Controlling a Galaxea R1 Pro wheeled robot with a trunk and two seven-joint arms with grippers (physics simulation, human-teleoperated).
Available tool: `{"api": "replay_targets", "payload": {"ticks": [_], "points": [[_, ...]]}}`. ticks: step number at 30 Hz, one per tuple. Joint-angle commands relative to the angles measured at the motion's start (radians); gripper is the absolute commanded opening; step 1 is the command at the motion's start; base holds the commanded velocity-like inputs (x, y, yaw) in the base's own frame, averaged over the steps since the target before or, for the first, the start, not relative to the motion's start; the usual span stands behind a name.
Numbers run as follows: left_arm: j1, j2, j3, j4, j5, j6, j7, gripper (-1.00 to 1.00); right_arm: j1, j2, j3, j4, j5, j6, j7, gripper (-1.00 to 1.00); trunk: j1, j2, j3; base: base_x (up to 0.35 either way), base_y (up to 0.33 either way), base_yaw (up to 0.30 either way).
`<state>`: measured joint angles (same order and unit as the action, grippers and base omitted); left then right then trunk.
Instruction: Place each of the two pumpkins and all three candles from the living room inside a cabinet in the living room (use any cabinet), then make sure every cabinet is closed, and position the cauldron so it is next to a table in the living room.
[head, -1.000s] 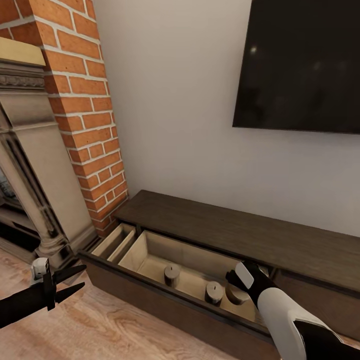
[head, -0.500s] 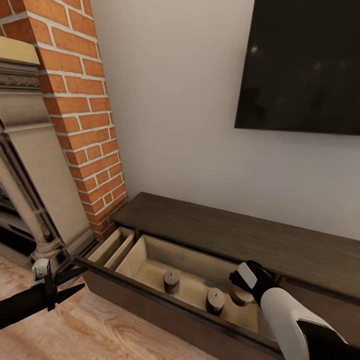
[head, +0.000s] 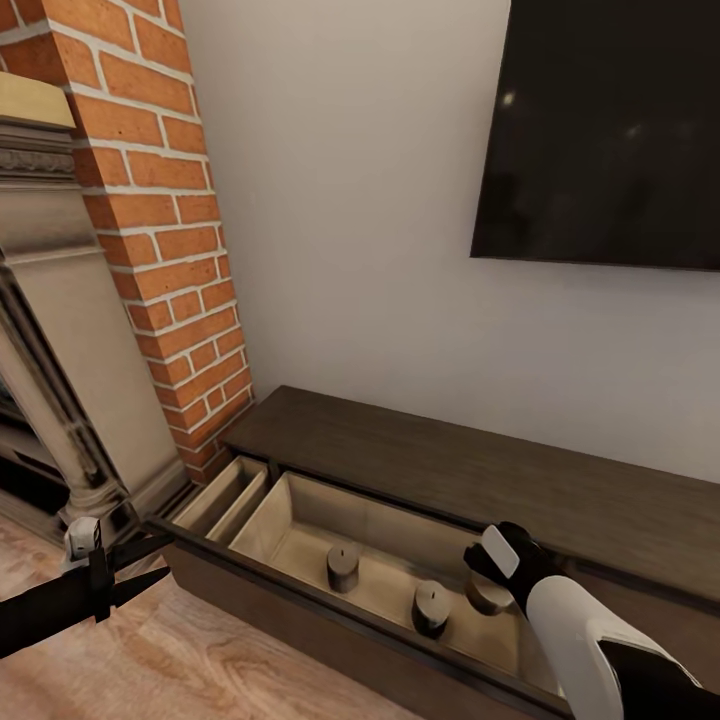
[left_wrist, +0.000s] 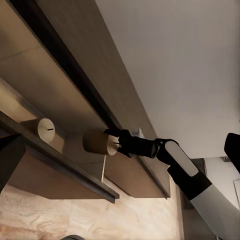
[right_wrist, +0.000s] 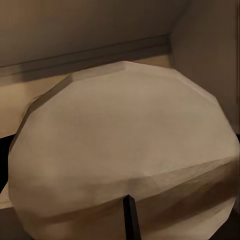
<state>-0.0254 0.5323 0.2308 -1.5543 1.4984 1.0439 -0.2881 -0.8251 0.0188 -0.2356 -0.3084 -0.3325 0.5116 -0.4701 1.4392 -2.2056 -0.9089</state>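
Observation:
The low dark cabinet (head: 450, 470) stands against the wall with a long drawer (head: 300, 610) pulled out. Two candles stand upright on its pale floor, one (head: 342, 567) toward the left and one (head: 431, 607) at the middle. The third candle (head: 487, 597) sits just to their right, low in the drawer, with my right gripper (head: 492, 578) shut on its upper end. In the left wrist view the held candle (left_wrist: 97, 142) is gripped by the right gripper (left_wrist: 116, 142), beside another candle (left_wrist: 45, 129). The right wrist view shows the held candle's top (right_wrist: 125, 150) very close. My left gripper (head: 135, 570) hangs open over the floor, left of the drawer.
A red brick chimney (head: 150, 200) and an ornate stone fireplace (head: 60, 330) stand left of the cabinet. A black TV (head: 610, 130) hangs on the wall above it. Light wood floor (head: 200, 670) lies in front of the open drawer.
The head camera has shifted slightly. My right gripper has moved a little to the right inside the drawer with the third candle. The left arm has hardly moved.

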Motion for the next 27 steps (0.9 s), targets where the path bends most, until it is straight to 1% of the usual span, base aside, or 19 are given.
{"api": "replay_targets", "payload": {"ticks": [1,2,8,27], "points": [[-0.001,0.000,0.001,0.000,-0.009,0.003,-0.010,1.00,0.000,-0.001,0.001,-0.001,-0.016,-0.001,-0.010,-1.00,0.000,0.000,-0.001,0.005,0.000,0.000],[-0.001,0.000,0.001,0.000,-0.009,0.003,-0.010,1.00,0.000,-0.003,0.000,0.000,-0.016,-0.001,-0.010,-1.00,0.000,0.000,-0.001,0.003,0.000,0.000],[-0.001,0.000,0.001,0.000,-0.009,0.003,-0.010,1.00,0.000,-0.009,-0.001,0.002,-0.017,-0.001,-0.010,-1.00,0.023,-0.042,-0.020,0.001,0.000,0.000],[-0.001,0.000,0.001,0.000,-0.009,0.003,-0.011,1.00,0.000,-0.010,-0.002,0.003,-0.018,-0.001,-0.009,-1.00,0.096,-0.175,-0.079,0.000,0.000,0.000]]}}
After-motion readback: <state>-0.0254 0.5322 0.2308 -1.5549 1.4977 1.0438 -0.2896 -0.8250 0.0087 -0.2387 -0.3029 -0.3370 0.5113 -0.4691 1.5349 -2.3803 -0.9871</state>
